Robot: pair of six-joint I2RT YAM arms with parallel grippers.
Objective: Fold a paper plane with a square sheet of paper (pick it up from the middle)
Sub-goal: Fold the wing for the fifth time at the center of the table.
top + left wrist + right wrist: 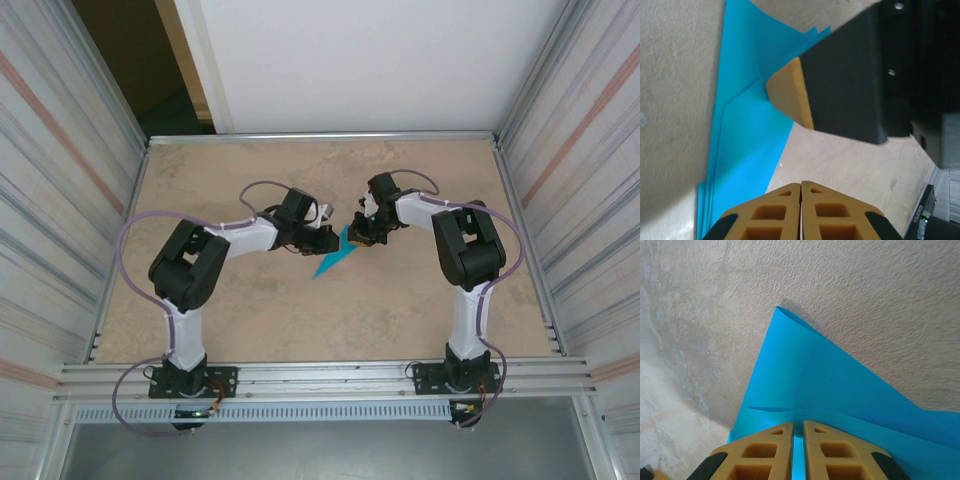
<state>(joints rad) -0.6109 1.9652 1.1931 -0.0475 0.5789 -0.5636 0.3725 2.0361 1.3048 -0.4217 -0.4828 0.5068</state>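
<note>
- Fingers on my left gripper (pixel 801 186) are pressed together, with nothing showing in the seam. They sit just beside the near edge of the sheet (pixel 740 145), and I cannot tell whether they touch it.
- My right gripper (pixel 798 426) has its fingers all but together, with a thin slit of blue between them. I cannot tell whether paper is pinched in that slit or merely lies beneath it. In the left wrist view its pad (pixel 787 95) touches the sheet right on a crease line.
- The sheet lies mid-table (pixel 250 180) between the two grippers. It is already creased into a narrow pointed shape of several layers, with one corner curling up.
- As I read it, the step in hand is setting a crease. To do it well I would bear down lightly with the right tip and travel along the crease, never across it. I would use the left tip to pin the layers so they cannot slide or fan out.
- Thin paper skids and tears, so I would go slowly with low pressure.
- Both arms reach in from the near edge with elbows bent outward and forearms turned toward each other. The wrists are tipped down and the grippers are almost nose to nose.
</note>
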